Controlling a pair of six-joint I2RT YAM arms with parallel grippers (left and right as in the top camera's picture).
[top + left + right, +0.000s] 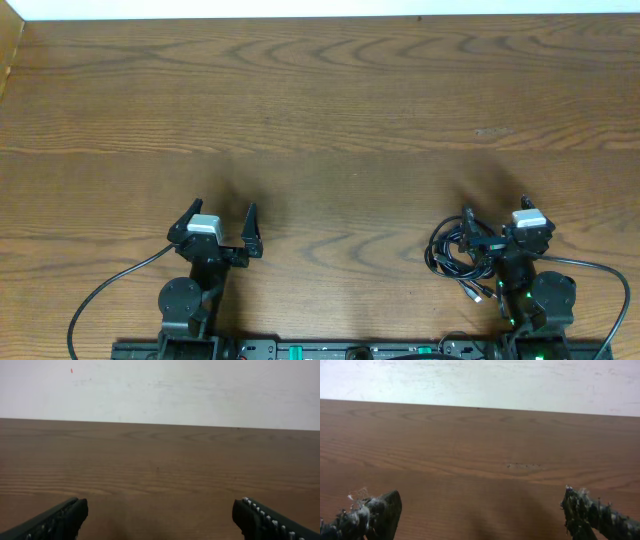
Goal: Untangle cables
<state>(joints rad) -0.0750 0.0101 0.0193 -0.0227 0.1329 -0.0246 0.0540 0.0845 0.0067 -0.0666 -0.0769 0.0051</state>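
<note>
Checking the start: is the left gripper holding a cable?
No: the left gripper is open and empty; the cables lie well to its right.

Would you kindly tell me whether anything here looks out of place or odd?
The cables sit in a knotted clump close beside the right arm, not mid-table. The fingers of the right tool look frayed, with pale fluff clinging; those of the left tool look clean.
</note>
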